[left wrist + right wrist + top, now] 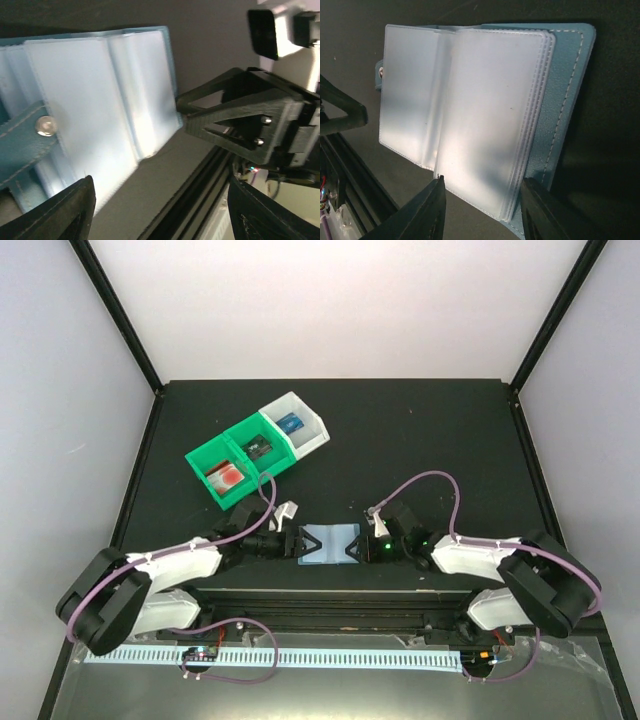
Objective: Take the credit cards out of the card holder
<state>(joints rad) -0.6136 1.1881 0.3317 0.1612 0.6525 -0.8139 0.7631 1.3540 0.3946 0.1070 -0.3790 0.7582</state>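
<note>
The card holder (328, 543) lies open on the surface (440, 440), between my left fingers (60, 215), wide apart, and right fingers (427, 215), half apart astride its sleeves (pinching or not, I can't tell). My worry: a one-sided tug drags the soft holder along.

card holder (90, 105) cut by frame edge (left wrist), credit cards (229, 476) too small to read

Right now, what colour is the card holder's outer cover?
Muted blue with pale stitching; the card holder shows best in the right wrist view.
</note>
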